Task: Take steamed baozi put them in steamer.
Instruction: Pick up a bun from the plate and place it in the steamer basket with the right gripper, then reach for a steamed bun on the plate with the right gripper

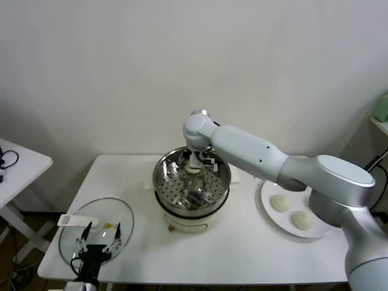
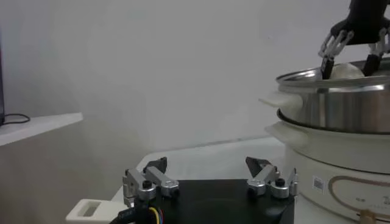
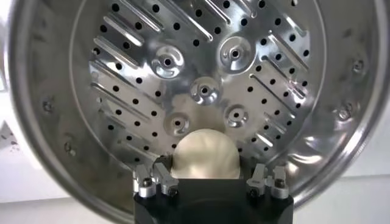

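- Right wrist view looks down into the steamer [image 3: 67,91]. One baozi [image 3: 204,155] sits between the fingers of the right gripper [image 3: 207,182], above the tray with holes.
- The fingers stand a bit apart from the bun on both sides. I cannot tell if they grip it or have let go.
- If the bun is not yet on the tray, it could drop and roll to the wall of the pot.
- If the soft dough sticks to a finger, the bun could lift back out when the arm goes up.
- From the left wrist view the gripper hangs close over the rim. A sideways move could knock the steamer [image 1: 193,182].
- Two more baozi [image 1: 280,202] wait on the plate [image 1: 265,213], at the right on the desk [image 1: 242,254].
- The left gripper [image 1: 97,237] is spread open, holds nothing, and hangs over the glass lid [image 1: 124,212], well apart from the pot.
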Available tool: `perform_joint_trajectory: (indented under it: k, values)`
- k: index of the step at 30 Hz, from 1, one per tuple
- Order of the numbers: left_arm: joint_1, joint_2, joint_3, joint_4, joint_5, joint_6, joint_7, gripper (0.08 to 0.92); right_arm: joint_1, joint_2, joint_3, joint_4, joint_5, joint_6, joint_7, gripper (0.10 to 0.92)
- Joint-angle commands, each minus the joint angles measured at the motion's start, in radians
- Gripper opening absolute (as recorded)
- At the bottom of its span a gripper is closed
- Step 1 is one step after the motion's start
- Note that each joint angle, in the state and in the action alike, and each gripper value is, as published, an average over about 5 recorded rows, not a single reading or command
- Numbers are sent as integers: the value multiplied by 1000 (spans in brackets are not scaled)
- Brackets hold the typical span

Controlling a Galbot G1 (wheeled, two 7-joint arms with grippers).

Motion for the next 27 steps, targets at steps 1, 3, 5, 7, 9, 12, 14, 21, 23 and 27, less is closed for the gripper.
perform_joint_trajectory:
  k: [1,3,5,7,9,12,14,21,23,27]
  values:
    - [1,-1,1,2,0,0,0,823,-24,19,5,-30,-38,14,1,736]
    - [1,-1,1,3,0,0,-1,823,-24,20,5,-33,-41,15,2,738]
    - [2,-2,2,4,0,-1,-1,823,-25,22,6,-34,-43,16,4,739]
    - [2,-3,2,4,0,-1,-1,823,-26,25,8,-36,-45,18,10,758]
    - [2,-3,2,3,0,0,-2,823,-28,27,10,-38,-45,25,15,787]
    - [3,-4,0,-1,1,1,-2,823,-29,26,15,-34,-44,38,17,817]
    - [4,-3,-2,-5,1,2,-2,823,-22,19,19,-23,-38,47,12,821]
    - [7,-4,-1,-12,1,7,-2,823,83,-81,-21,107,115,52,-35,823]
    - [6,-5,1,-13,1,8,-2,823,131,-131,-43,160,189,43,-46,823]
    - [-4,-8,4,-11,2,13,-4,823,244,-266,-98,253,373,-11,-64,823]
